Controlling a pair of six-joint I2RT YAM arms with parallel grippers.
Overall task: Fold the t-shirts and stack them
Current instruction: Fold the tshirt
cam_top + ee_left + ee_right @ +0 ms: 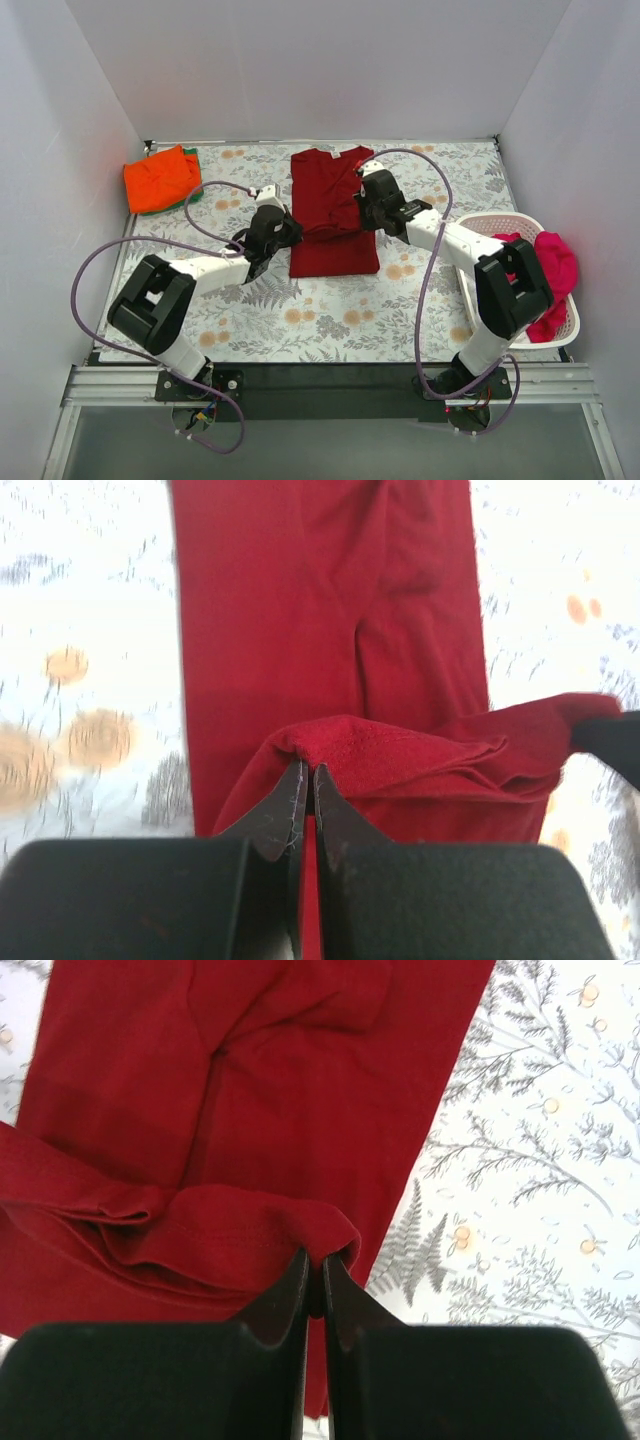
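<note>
Base rail [330, 385]: black, at the near edge, carrying both arms.
Orange t-shirt [158, 178]: folded, in the far-left corner of the floral worktop [330, 320]. It lies on a green t-shirt [192, 196], of which only an edge shows.
Left hand [305, 775]: fingers together, pinching the left end of a bunched cloth ridge.
Dark crimson t-shirt [325, 190]: mid-worktop, collar at the far end, sides folded in. The ridge is raised across it between the two hands.
Right hand [318, 1260]: fingers together, clamped on the right end of the ridge.
Laundry basket [500, 218]: white, at the right edge.
Magenta-pink t-shirt [555, 265]: draped over the basket rim.
</note>
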